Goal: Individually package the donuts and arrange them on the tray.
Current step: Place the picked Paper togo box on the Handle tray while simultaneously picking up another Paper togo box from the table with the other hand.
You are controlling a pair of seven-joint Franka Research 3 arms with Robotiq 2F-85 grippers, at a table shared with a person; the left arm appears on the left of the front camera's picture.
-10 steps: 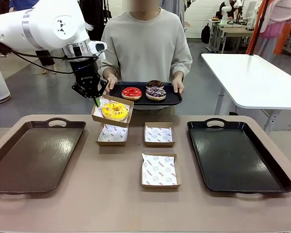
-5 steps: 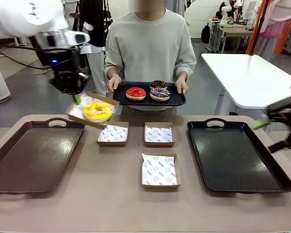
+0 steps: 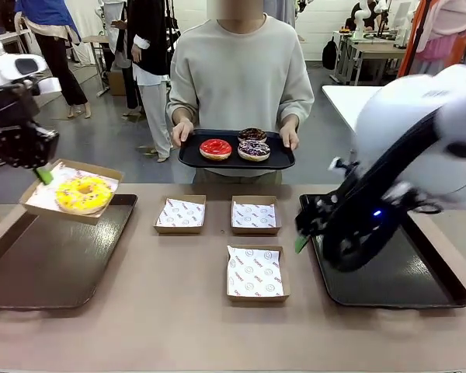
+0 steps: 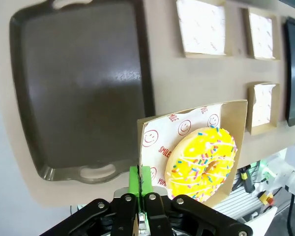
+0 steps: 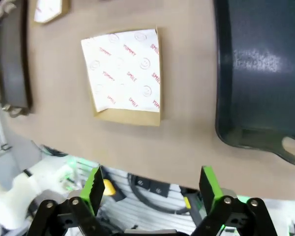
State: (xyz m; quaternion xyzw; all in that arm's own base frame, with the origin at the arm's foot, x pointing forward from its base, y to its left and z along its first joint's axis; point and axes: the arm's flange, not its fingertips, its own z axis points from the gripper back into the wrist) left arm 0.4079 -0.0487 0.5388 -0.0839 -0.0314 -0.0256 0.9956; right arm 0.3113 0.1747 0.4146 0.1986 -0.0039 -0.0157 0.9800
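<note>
Carrying: left gripper (image 3: 43, 175) pinched box (image 3: 39, 200) w/ yellow donut (image 3: 84, 193), over left tray (image 3: 54, 264).
Right gripper (image 5: 152, 189): wide, empty.
To do: 3 donuts (image 3: 215, 148) unboxed.

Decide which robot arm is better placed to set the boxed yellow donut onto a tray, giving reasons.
Left. The left gripper is shut on the box's edge, holding the yellow donut close by the left tray. The right gripper hangs open and empty beside the right tray.
</note>
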